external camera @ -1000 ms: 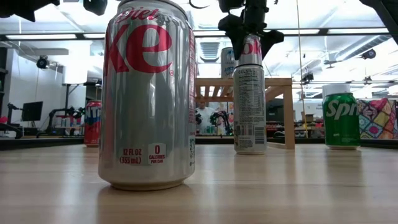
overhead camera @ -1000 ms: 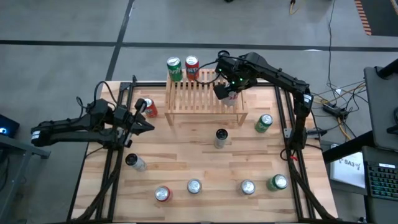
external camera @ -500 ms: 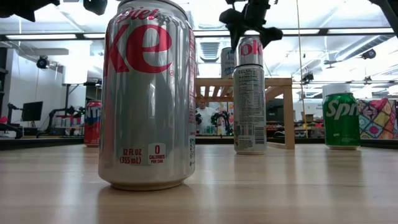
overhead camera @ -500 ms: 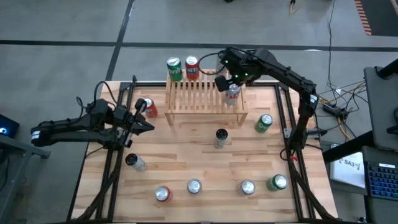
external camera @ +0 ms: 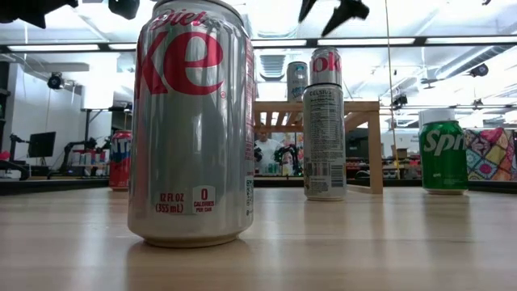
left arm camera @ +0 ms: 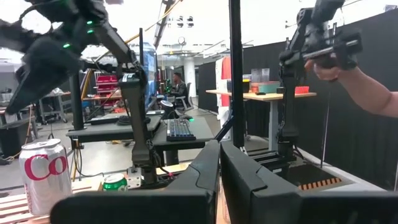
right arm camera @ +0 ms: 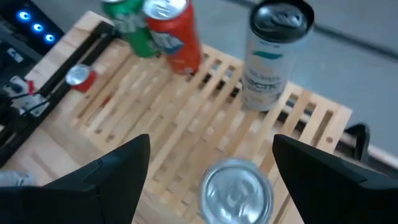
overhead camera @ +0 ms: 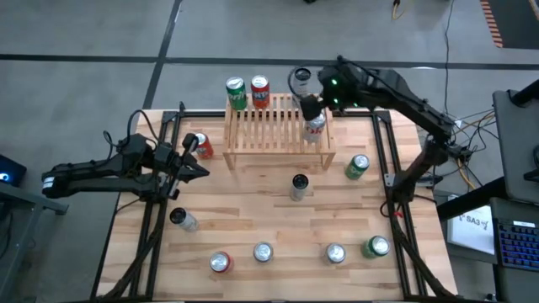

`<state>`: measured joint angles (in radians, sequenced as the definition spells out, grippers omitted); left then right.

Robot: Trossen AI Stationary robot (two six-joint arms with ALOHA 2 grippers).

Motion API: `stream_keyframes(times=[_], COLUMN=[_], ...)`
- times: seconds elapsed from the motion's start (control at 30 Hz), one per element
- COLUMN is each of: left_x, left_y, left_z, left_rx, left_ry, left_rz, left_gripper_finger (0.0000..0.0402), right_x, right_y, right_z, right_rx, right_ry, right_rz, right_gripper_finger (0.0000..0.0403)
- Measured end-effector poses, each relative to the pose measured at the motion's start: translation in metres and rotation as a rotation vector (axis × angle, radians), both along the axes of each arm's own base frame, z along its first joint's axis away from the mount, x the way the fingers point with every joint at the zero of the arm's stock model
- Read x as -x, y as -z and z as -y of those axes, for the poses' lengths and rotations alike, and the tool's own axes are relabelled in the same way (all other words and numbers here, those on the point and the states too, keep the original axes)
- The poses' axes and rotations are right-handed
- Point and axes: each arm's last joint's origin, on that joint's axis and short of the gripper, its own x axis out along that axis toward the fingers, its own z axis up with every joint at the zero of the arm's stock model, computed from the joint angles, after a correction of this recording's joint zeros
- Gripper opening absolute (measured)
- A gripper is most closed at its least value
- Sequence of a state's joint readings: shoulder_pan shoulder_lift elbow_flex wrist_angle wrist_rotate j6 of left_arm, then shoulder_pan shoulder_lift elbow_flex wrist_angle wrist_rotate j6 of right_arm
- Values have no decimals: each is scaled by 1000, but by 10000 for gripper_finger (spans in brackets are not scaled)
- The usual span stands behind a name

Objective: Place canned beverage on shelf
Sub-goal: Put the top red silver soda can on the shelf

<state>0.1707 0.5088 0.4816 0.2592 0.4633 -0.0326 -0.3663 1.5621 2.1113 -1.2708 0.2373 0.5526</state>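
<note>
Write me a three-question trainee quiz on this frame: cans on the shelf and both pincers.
1. How many cans stand on the shelf?
2. True or false: the right pincer grips the silver Coke can.
3. Where is the left pincer? A) over the shelf; B) shut, at the left side of the table; C) holding a green can.

Key: 1. Four. 2. False: its jaws stand open above the can. 3. B.
</note>
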Motion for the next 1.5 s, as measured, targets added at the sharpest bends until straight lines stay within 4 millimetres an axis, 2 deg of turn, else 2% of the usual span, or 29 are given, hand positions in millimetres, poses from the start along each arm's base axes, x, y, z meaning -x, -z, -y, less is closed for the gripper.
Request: stream_keyframes(times=[0.13,0.3,0.4,0.53,0.67,0.8,0.9,1.07,1.5], left_x=[0,0,0,0,0,0,0,0,0], left_y=[0,0,0,0,0,0,0,0,-2], left_z=[0,0,0,0,0,0,0,0,0], left_rx=[-6,-28,-28,-28,-39,-45,-45,-61,-90], left_ry=[-2,-12,-12,-14,-17,-18,-18,-22,-28], left_rz=[2,10,10,11,13,15,15,20,21], left_gripper_finger=[0,0,0,0,0,0,0,0,0], right_x=[1,-4,-4,-4,-10,-13,-15,-20,-23], right_y=[-8,-2,4,25,55,79,89,97,96], right_z=[-38,-84,-106,-123,-126,-122,-117,-107,-77], right_rx=[79,140,125,55,2,-20,-15,9,45], right_ry=[-64,-119,-149,-129,-55,11,37,70,123], right_rz=[0,-19,-39,-118,-182,-241,-258,-244,-224], right_gripper_finger=[325,324,318,278,206,105,30,11,9])
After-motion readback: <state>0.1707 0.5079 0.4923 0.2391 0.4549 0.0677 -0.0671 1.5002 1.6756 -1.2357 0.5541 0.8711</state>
